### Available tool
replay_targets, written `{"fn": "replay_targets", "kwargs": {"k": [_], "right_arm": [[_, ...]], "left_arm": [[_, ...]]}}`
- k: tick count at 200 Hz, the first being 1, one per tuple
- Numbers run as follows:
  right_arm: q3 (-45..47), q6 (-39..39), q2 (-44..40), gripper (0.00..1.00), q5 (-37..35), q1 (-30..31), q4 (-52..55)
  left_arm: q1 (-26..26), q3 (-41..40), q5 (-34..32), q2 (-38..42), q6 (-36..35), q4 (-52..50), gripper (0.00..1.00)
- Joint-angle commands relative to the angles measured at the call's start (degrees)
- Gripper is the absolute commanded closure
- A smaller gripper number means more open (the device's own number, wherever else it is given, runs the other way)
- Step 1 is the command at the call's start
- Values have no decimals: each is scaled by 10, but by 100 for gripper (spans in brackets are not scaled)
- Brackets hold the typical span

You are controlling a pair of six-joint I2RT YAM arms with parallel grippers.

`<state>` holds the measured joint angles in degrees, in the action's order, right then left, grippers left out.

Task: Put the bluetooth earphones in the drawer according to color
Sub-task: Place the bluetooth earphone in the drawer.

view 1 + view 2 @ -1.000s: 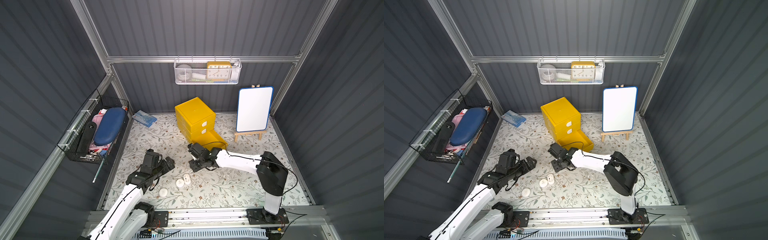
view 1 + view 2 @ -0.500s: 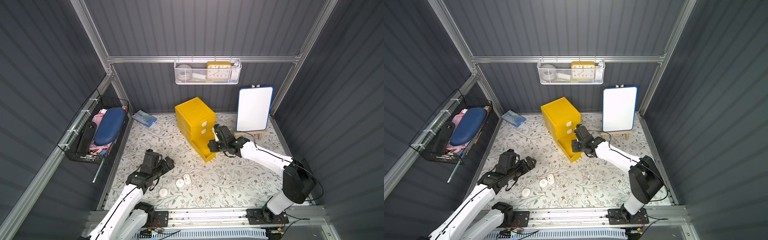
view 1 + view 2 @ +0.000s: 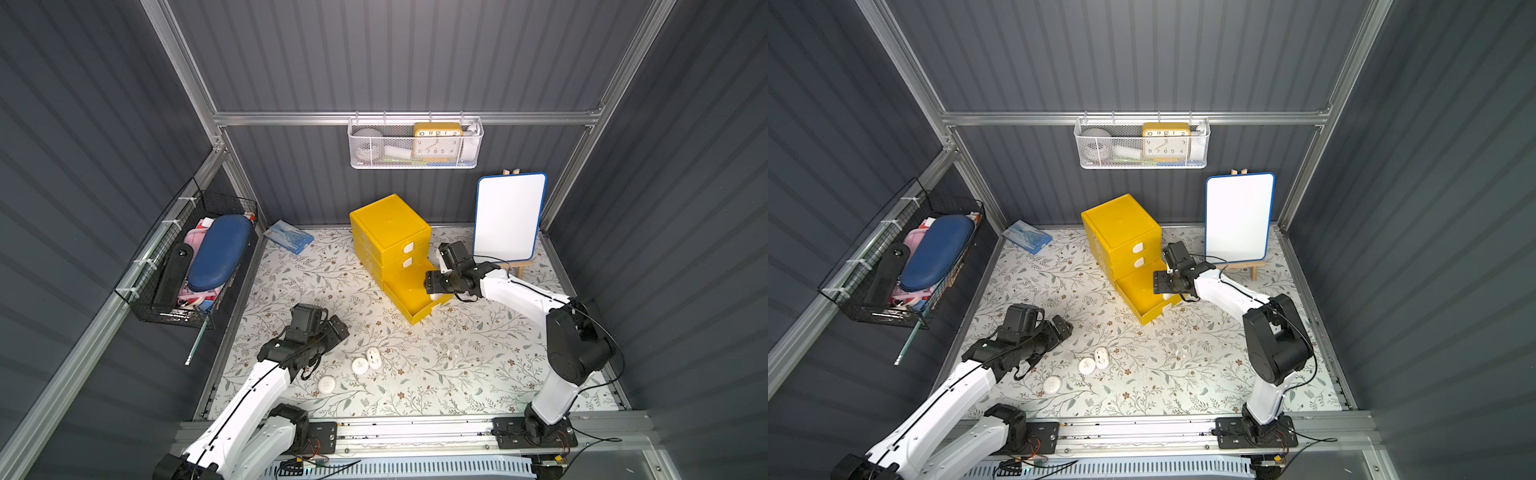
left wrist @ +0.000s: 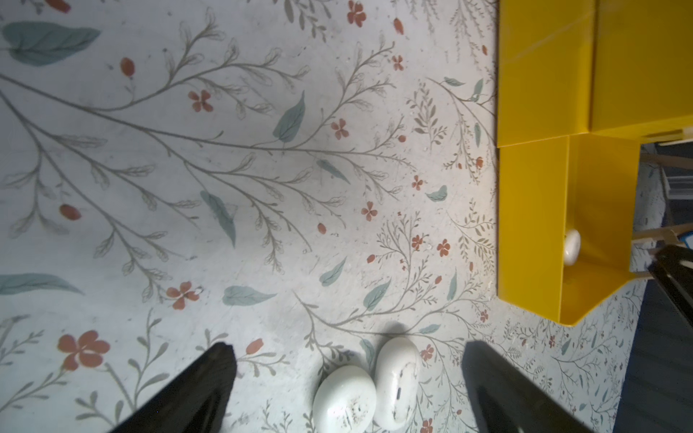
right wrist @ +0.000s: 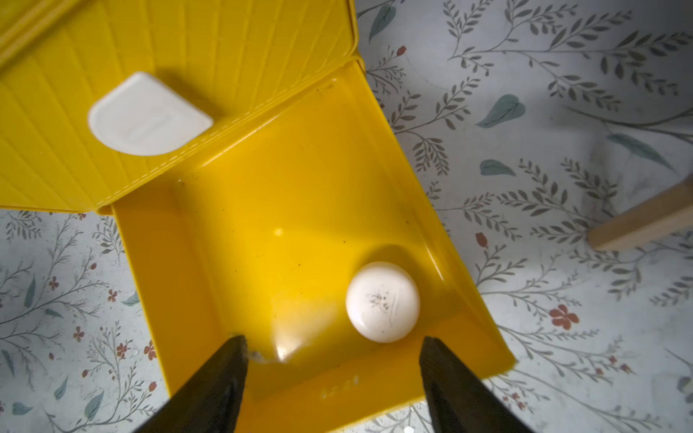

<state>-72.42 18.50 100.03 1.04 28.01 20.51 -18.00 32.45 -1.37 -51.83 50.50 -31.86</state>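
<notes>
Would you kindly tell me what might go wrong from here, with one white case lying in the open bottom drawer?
1. The right gripper hangs open over the bottom drawer, near the white case; pulling away carelessly might snag a drawer wall and shift the cabinet.
2. The touching white cases sit framed by the open left gripper; closing there may pinch both or flick one away.

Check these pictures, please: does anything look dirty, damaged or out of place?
Yes, slightly. The white earphone case lying in the open bottom drawer has dark specks on its top, and the two white cases on the floral mat show the same smudges. They look soiled or scuffed, not broken.
</notes>
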Motion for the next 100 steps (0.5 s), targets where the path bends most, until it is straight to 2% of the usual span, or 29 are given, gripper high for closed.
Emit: {"fn": "replay_targets", "kwargs": {"k": [1,43,75,100], "right_arm": [[8,-6,-37,21,24,0,8],[65,0,-115,19,51,1,0],[96,3,-155,19,64,2,-6],[110,2,-172,19,66,3,-8]], "left_arm": [[1,-8,-5,-15,49,-54,1],[1,-27,11,-40,89,-84,1],[0,-37,15,-35,106,-111,7],[-2,-47,24,-17,107,-107,4]]}}
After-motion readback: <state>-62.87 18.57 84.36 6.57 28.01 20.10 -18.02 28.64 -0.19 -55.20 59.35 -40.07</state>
